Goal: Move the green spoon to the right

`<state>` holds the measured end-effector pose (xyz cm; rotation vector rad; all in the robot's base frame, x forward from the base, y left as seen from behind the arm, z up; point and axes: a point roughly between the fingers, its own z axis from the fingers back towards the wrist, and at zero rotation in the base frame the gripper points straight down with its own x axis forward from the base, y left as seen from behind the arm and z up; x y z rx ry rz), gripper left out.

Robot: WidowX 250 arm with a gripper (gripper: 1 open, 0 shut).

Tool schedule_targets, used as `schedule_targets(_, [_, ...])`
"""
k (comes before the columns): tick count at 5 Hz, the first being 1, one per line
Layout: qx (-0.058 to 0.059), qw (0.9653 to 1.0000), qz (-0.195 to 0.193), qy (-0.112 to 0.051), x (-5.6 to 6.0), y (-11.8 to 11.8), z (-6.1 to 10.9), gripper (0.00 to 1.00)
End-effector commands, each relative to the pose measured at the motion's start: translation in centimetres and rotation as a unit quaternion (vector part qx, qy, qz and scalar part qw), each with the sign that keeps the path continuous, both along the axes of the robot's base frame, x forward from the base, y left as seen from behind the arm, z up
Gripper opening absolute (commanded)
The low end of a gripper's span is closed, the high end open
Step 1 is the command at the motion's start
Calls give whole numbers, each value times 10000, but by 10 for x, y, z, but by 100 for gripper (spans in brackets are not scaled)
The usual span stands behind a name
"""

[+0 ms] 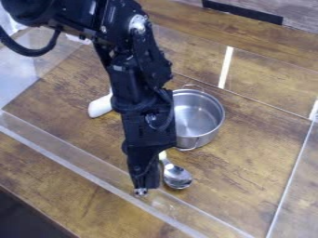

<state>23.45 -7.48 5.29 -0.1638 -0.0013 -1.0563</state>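
Silver marks the green spoon [177, 176], lying on the wooden table [267, 139] near the steel pot [199, 116]. Beside it, the gripper [140, 189] points down, fingers closed; whether on its handle, I cannot tell.

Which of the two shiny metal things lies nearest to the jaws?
The green spoon: its small silver bowl lies on the wood just beside the jaws. The steel pot is larger and stands farther back.

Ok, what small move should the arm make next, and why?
Probably open the black gripper and shift it onto the green spoon: it stands shut beside the spoon's shiny silver bowl, which lies on the wooden table before the round steel pot.
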Motion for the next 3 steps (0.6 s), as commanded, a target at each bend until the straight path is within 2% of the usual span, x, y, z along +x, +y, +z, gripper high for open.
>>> schedule_targets(1, [5,9999,-92,121,-4,-11,11,0])
schedule_targets(3, [4,9997,-176,178,2,0,12,0])
